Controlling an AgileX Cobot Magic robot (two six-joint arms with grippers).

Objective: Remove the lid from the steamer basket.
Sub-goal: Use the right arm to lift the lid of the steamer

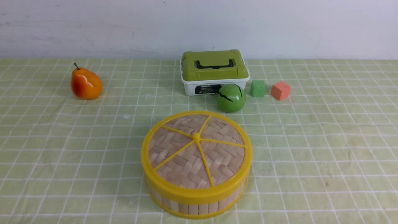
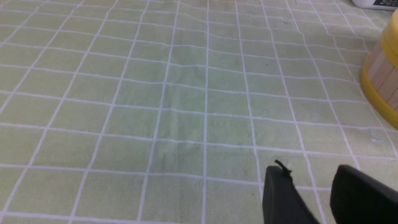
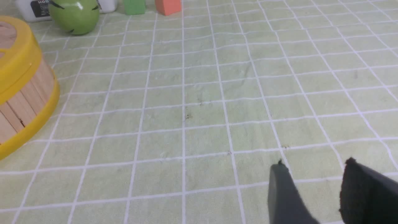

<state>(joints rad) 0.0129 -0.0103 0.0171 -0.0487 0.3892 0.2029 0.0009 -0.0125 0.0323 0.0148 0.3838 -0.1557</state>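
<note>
The lid (image 1: 196, 149), woven tan bamboo with a yellow rim and yellow spokes, sits on the steamer basket (image 1: 194, 207) at the front middle of the table. The basket's slat wall also shows in the left wrist view (image 2: 383, 76) and in the right wrist view (image 3: 23, 96), where the lid's rim (image 3: 18, 65) shows too. Neither arm shows in the front view. My left gripper (image 2: 311, 171) is open and empty over bare cloth, apart from the basket. My right gripper (image 3: 314, 166) is open and empty over bare cloth, well away from the basket.
A white box with a green lid (image 1: 214, 70) stands behind the basket. A green toy watermelon, a green cube (image 1: 258, 88) and an orange cube (image 1: 280, 90) lie by it. An orange pear (image 1: 85, 83) lies at the far left. A green checked cloth (image 1: 326, 149) covers the table.
</note>
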